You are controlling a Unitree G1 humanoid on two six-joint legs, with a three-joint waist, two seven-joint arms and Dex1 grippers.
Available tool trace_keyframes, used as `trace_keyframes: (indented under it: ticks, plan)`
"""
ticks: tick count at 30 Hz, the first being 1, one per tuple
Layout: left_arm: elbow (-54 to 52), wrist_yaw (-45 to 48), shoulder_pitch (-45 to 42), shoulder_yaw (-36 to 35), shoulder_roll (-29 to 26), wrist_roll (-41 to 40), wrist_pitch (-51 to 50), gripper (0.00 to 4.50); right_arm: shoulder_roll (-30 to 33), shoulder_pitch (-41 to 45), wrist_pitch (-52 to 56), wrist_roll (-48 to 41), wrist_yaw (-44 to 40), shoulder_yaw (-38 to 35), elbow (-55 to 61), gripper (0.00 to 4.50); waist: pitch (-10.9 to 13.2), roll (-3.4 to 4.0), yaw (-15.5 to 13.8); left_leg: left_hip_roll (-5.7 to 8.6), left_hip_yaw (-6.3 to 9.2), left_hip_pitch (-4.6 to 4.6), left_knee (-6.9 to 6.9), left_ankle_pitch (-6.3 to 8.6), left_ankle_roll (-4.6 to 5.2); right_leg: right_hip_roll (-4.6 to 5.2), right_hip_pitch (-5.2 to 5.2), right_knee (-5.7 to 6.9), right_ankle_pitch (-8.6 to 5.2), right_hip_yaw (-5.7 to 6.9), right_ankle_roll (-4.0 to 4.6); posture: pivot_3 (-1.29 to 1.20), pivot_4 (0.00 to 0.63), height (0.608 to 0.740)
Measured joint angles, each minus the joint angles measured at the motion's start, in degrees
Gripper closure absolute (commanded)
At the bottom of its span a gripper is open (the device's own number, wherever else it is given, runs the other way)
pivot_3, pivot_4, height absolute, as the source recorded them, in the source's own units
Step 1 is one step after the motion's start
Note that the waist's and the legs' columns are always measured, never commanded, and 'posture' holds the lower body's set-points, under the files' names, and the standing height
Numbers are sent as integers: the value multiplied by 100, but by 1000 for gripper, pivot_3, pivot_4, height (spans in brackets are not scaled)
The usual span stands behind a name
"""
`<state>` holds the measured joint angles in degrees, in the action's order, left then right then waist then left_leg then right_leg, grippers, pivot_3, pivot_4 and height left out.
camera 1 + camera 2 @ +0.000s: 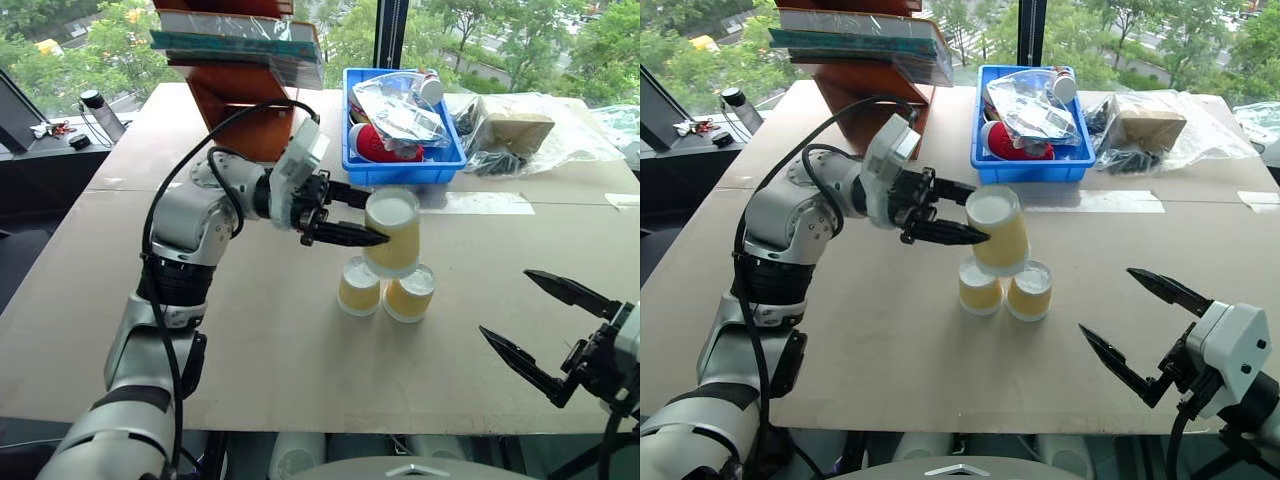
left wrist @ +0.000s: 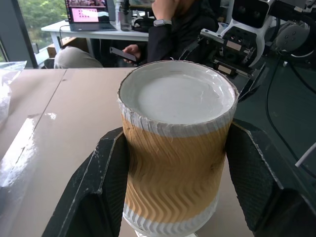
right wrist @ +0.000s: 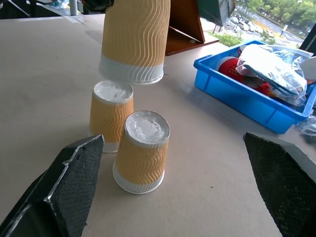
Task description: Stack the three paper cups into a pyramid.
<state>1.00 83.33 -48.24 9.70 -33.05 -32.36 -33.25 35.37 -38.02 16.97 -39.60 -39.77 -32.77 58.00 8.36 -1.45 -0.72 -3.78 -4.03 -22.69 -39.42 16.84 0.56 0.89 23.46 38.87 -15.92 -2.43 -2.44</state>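
Two paper cups (image 1: 359, 286) (image 1: 409, 292) stand upside down side by side, touching, near the middle of the table (image 1: 300, 360). Just over them hangs the third paper cup (image 1: 392, 232), also base up, with my left gripper (image 1: 373, 219) shut on its ribbed sides. In the left wrist view this cup (image 2: 175, 148) sits between the two black fingers (image 2: 106, 182). The right wrist view shows a small gap between the held cup (image 3: 134, 39) and the two cups (image 3: 111, 114) (image 3: 142, 150) below it. My right gripper (image 1: 505, 302) stands open and empty at the lower right of them.
A blue bin (image 1: 400, 172) with a red-and-white container and plastic bags sits behind the cups. A brown wooden stand (image 1: 240, 100) carrying books is at the back left. A bagged cardboard box (image 1: 520, 130) lies at the back right. A person (image 2: 168, 29) sits beyond the table.
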Motion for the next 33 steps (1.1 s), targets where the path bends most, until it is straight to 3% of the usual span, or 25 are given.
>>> trace_keyframes:
  ticks: [12,22,23,26,33]
  plan:
    - [4,-278,129,245,152,425,132,2066,-337,-805,-703,216,-613,-63,-6,0,0,0,-8,3,1,-1,-1,9,15,2,0,-1,0,0,0,0,150,740]
    - [-30,-338,295,387,243,585,416,2066,-424,-996,-865,257,-804,-200,-190,0,-2,3,-8,4,0,1,-1,9,16,2,0,0,-1,-2,1,0,150,740]
    - [-44,-335,298,387,240,577,391,1152,-429,-998,-870,262,-806,-200,-190,0,-2,3,-7,4,1,1,-1,9,16,2,0,0,-1,-1,1,0,150,740]
    - [-87,-227,360,447,155,572,367,105,-440,-1002,-890,274,-810,-199,-190,0,-2,3,-7,4,1,1,-1,9,16,2,0,0,-1,-1,1,0,150,740]
    - [-360,-250,464,84,-71,230,153,35,-465,-1001,-947,313,-868,-175,-245,0,-2,3,11,4,4,1,-1,9,16,1,0,0,-1,-3,1,0,150,740]
